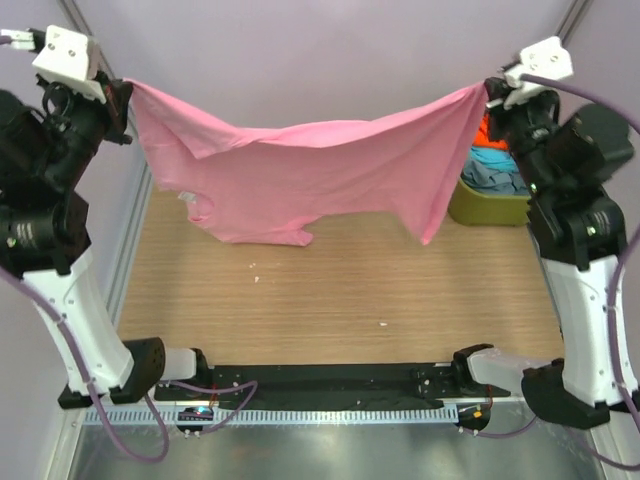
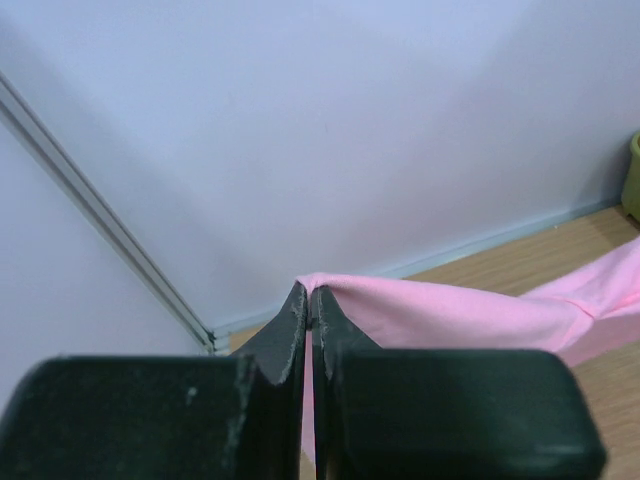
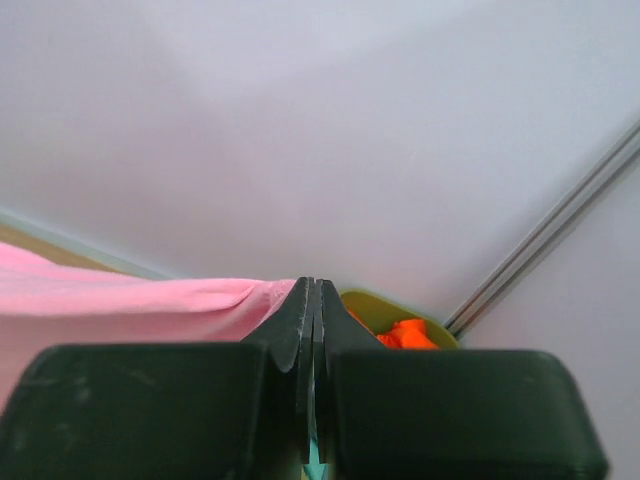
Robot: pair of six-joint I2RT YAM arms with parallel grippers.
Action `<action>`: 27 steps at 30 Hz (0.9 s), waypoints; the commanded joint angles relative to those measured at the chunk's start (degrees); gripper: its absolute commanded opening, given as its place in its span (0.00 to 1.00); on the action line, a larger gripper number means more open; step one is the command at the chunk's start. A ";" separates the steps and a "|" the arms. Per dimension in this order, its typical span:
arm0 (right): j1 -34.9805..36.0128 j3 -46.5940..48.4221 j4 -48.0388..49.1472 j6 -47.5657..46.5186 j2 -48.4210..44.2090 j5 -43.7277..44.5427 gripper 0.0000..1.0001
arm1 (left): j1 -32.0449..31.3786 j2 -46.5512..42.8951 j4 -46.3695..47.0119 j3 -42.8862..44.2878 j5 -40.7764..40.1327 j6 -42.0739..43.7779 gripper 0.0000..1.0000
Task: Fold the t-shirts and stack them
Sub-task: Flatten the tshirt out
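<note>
A pink t-shirt (image 1: 310, 170) hangs stretched in the air between both grippers, its lower part sagging just above the wooden table (image 1: 330, 290). My left gripper (image 1: 127, 88) is shut on its left corner, high at the far left; the left wrist view shows pink cloth (image 2: 450, 315) pinched between the closed jaws (image 2: 309, 300). My right gripper (image 1: 490, 92) is shut on the right corner, high at the far right; in the right wrist view the cloth (image 3: 130, 305) runs left from the shut gripper (image 3: 311, 295). Orange (image 1: 484, 133) and blue (image 1: 492, 168) t-shirts lie in the tub.
An olive-green tub (image 1: 487, 205) stands at the far right of the table, under the right gripper; it also shows in the right wrist view (image 3: 385, 310). Small white specks (image 1: 256, 272) lie on the wood. Walls enclose the back and sides.
</note>
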 commanded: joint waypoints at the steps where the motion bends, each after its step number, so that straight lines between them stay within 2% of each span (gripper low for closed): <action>1: -0.02 1.93 2.66 2.73 -5.87 -0.85 0.01 | -0.20 -5.44 8.06 -1.02 -2.43 3.00 0.00; 4: -1.24 6.77 -4.18 3.71 -8.51 -2.34 0.01 | -0.12 -9.75 8.15 -2.07 -2.70 3.88 0.00; 6: -1.25 7.22 -4.81 1.35 -11.24 -2.35 0.01 | -0.12 -13.51 11.03 -5.32 -3.22 3.79 0.00; 8: -1.34 8.17 -5.86 0.98 -12.56 -2.35 0.01 | -0.12 -14.50 13.24 -4.90 -5.41 2.92 0.00; 13: -2.39 12.22 -8.86 3.62 -10.89 -4.54 0.01 | -0.12 -9.08 13.51 5.29 -6.48 3.00 0.00; 16: -2.30 11.26 -7.73 3.62 -9.84 -4.80 0.01 | -0.20 -7.22 15.00 6.54 -6.30 3.88 0.00; 19: -2.30 5.39 -3.26 3.01 -10.27 -5.50 0.01 | -0.12 -6.25 15.80 3.48 -7.18 3.80 0.00; 21: -2.30 -1.99 -0.52 1.87 -10.63 -5.60 0.01 | -0.12 -5.98 15.71 -0.30 -6.66 3.62 0.00; 25: -2.39 -15.17 5.80 2.21 -10.45 -5.60 0.01 | -0.12 -4.84 15.01 -12.06 -3.68 3.96 0.00; 27: -2.30 -24.66 8.88 1.95 -9.75 -6.04 0.01 | -0.20 -3.18 14.83 -20.06 -2.53 4.32 0.00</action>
